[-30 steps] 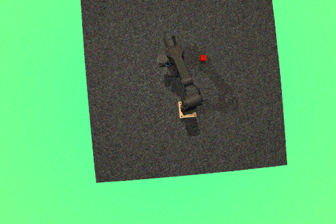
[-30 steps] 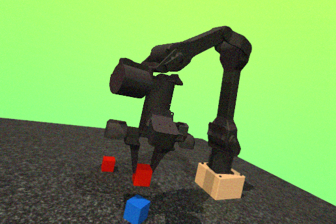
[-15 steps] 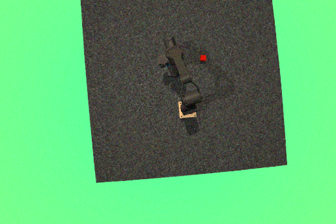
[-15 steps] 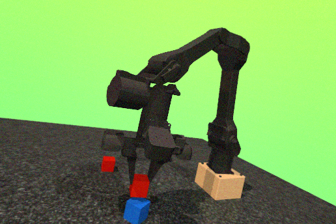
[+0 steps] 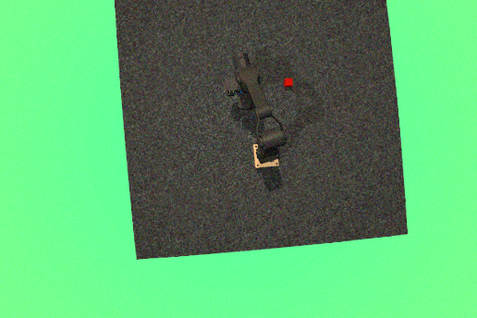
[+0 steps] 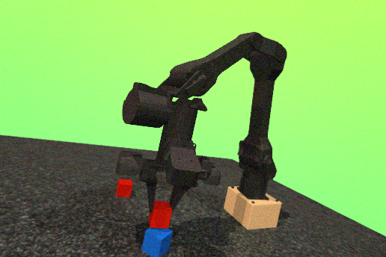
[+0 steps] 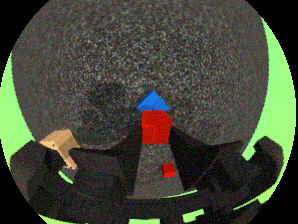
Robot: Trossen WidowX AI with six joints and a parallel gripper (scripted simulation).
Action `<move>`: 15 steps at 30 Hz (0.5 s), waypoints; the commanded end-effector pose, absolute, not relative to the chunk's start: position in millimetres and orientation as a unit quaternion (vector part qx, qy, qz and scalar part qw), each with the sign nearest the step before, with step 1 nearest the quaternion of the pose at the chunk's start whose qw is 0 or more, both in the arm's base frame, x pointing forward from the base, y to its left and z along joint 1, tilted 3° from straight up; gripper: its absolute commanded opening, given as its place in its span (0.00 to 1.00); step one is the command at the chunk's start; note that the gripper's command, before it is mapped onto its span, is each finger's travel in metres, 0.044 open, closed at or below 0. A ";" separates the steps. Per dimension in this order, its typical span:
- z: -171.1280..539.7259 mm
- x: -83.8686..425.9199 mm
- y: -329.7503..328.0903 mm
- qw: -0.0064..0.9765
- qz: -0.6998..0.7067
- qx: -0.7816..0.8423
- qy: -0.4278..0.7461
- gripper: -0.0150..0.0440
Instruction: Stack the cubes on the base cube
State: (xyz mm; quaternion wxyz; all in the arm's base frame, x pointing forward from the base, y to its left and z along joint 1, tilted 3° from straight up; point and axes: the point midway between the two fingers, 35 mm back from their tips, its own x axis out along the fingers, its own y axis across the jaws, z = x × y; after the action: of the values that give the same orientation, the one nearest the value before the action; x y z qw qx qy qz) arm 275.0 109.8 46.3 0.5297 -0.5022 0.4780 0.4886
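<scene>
The blue base cube (image 6: 157,242) (image 7: 153,102) is on the dark floor; in the top view only a speck of it shows beside the arm. My gripper (image 6: 161,210) (image 7: 154,127) points down and is shut on a red cube (image 6: 161,217) (image 7: 159,124). In the exterior view this cube appears just above the blue cube's top, and in the wrist view it covers the blue cube's near part. Whether the two touch cannot be told. The other red cube (image 5: 288,82) (image 6: 124,188) (image 7: 169,171) lies on the floor, apart from the gripper.
The arm's tan mounting block (image 5: 256,162) (image 6: 263,215) (image 7: 59,139) stands to the right of the gripper in the exterior view. The arm (image 5: 259,98) (image 6: 262,113) reaches over from it. The dark square floor (image 5: 185,214) ends at straight edges against green.
</scene>
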 end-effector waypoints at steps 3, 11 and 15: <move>45.0 274.4 108.9 0.528 0.487 -0.503 0.480 0.43; 45.0 274.4 108.9 0.528 0.487 -0.503 0.480 0.48; 45.0 274.4 108.9 0.528 0.487 -0.503 0.480 0.60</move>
State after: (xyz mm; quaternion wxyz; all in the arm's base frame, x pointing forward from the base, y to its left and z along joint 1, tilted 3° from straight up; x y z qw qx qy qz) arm 274.7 109.7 45.8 0.5293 -0.5021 0.4784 0.4888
